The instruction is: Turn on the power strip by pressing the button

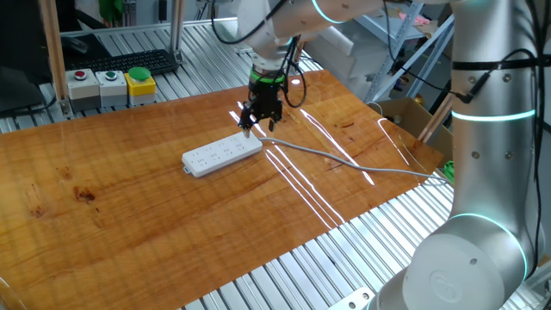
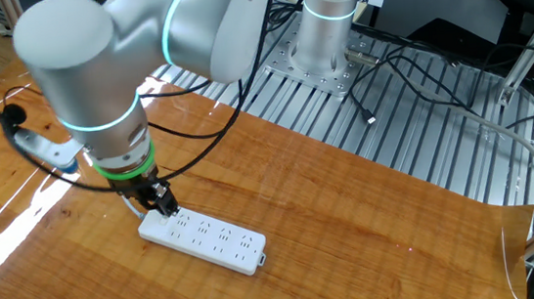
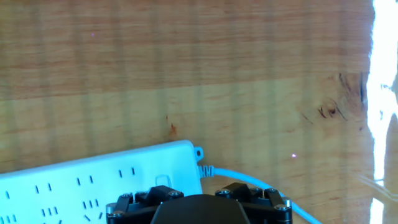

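The white power strip (image 1: 222, 155) lies flat on the wooden table, its grey cable (image 1: 344, 160) running off to the right. My gripper (image 1: 252, 127) hangs straight down over the strip's cable end, just above or touching it. In the other fixed view the gripper (image 2: 167, 212) is at the left end of the strip (image 2: 202, 238). The hand view shows the strip (image 3: 99, 183) at the lower left, its button outline (image 3: 163, 182) just ahead of the gripper body, and the cable (image 3: 249, 180). The fingertips are hidden there, but the gripper is open.
Three boxes with red or green buttons (image 1: 110, 85) and a keyboard (image 1: 133, 61) stand behind the table's far left edge. The arm's base (image 1: 363, 306) stands at the right. Bright light streaks (image 1: 301, 172) cross the wooden table (image 1: 129, 215).
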Robot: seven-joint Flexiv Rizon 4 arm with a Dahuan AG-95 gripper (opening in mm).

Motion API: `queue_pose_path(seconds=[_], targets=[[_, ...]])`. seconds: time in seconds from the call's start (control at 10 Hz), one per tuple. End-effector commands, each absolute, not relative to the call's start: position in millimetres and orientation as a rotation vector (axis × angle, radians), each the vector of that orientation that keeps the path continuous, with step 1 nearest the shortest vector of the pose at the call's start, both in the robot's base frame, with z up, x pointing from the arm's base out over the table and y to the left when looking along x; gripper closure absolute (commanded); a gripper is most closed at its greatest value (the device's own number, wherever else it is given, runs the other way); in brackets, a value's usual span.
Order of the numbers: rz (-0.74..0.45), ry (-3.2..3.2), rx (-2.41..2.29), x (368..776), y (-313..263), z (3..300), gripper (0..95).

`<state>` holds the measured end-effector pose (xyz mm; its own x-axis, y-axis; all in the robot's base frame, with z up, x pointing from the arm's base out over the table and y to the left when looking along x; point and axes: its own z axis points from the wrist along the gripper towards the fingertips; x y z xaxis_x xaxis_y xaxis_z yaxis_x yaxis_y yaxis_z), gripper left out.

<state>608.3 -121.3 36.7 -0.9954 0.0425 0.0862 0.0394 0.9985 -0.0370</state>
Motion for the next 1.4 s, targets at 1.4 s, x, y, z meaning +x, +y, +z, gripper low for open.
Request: queue_pose_path(seconds=[1.4], targets=[[0.007,-3.065,-0.082,615.8,-120.8,14.3,19.0]])
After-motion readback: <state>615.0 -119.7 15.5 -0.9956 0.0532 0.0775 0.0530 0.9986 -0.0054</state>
